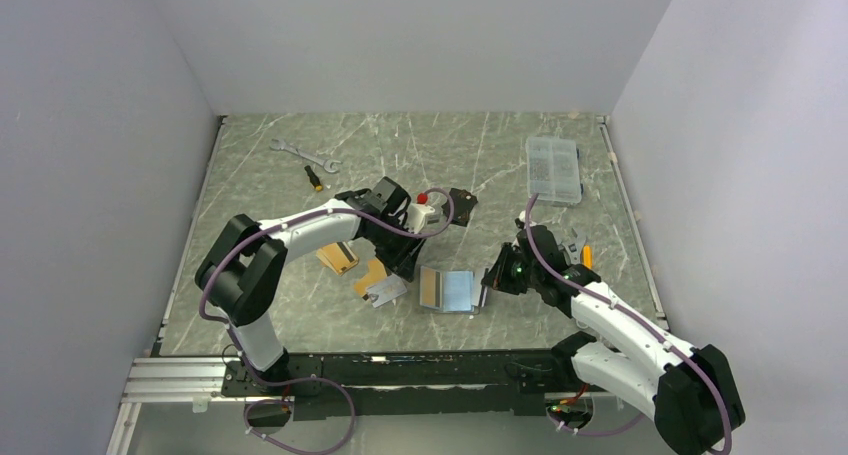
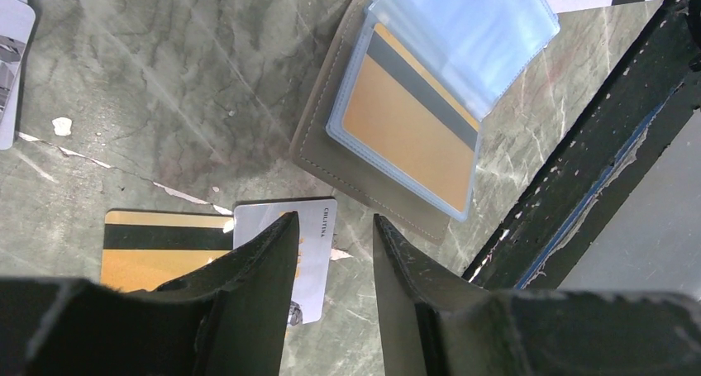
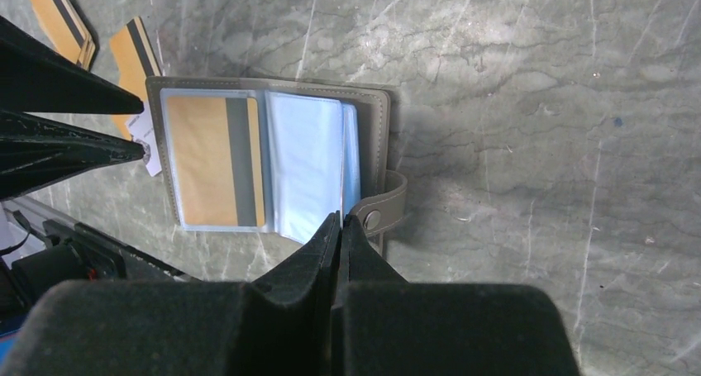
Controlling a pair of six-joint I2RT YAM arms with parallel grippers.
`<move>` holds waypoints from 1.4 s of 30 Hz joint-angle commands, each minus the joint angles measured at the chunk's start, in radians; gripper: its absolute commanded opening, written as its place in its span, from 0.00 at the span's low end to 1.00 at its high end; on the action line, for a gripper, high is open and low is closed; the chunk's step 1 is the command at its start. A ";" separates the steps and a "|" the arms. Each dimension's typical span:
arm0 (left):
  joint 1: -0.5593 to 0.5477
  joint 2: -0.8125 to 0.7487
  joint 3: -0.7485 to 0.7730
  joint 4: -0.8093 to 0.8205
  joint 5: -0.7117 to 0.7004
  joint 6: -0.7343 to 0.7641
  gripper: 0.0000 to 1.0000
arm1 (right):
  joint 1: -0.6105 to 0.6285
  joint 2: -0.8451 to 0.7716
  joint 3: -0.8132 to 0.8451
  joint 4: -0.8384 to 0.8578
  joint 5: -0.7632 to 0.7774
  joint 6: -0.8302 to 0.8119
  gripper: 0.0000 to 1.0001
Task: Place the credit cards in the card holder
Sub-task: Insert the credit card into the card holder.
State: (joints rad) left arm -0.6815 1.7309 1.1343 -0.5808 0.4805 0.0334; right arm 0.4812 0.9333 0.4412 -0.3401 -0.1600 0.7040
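Note:
The grey-taupe card holder (image 1: 447,290) lies open near the table's front edge. A gold card with a dark stripe sits in its left sleeve (image 3: 215,161). My right gripper (image 3: 340,219) is shut on a silver card with a dark stripe, beside the snap tab (image 3: 380,212), and holds it raised. My left gripper (image 2: 334,221) is open and empty, hovering over a silver card (image 2: 318,235) that overlaps a gold card (image 2: 157,248), just left of the holder (image 2: 331,157). Another gold card (image 1: 338,257) lies further left.
A clear compartment box (image 1: 553,170) stands at the back right. A wrench (image 1: 305,155) and a small screwdriver (image 1: 314,177) lie at the back left. A black pouch (image 1: 460,203) is behind the left gripper. The black front rail (image 2: 579,169) runs close by the holder.

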 commanded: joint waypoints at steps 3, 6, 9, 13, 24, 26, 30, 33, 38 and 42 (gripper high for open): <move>-0.010 -0.008 0.035 0.006 0.000 0.016 0.43 | 0.005 -0.010 0.010 0.045 -0.020 0.017 0.00; -0.011 -0.008 0.033 0.005 0.000 0.016 0.42 | 0.005 -0.019 0.024 0.033 -0.019 0.015 0.00; -0.011 -0.010 0.033 0.006 -0.001 0.016 0.41 | 0.004 -0.025 0.035 0.026 -0.025 0.018 0.00; -0.013 -0.011 0.035 0.006 0.001 0.016 0.39 | 0.005 -0.034 0.043 0.020 -0.029 0.021 0.00; -0.013 -0.014 0.035 0.001 -0.008 0.019 0.38 | 0.004 -0.022 0.045 0.070 -0.087 0.052 0.00; -0.013 -0.014 0.035 0.000 -0.007 0.019 0.37 | 0.004 -0.019 0.033 0.093 -0.102 0.066 0.00; -0.013 -0.018 0.032 -0.001 -0.005 0.022 0.36 | 0.004 -0.006 0.001 0.177 -0.151 0.101 0.00; -0.013 -0.020 0.033 -0.005 -0.002 0.027 0.36 | 0.007 0.032 -0.014 0.256 -0.194 0.126 0.00; -0.012 -0.036 0.035 -0.017 0.005 0.048 0.35 | 0.017 0.111 -0.022 0.334 -0.216 0.143 0.00; -0.012 -0.053 0.033 -0.022 0.009 0.069 0.35 | 0.026 0.146 -0.027 0.383 -0.222 0.150 0.00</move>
State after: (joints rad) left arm -0.6888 1.7306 1.1343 -0.5926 0.4736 0.0673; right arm 0.4961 1.0592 0.4191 -0.0799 -0.3511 0.8303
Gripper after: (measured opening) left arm 0.350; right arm 0.009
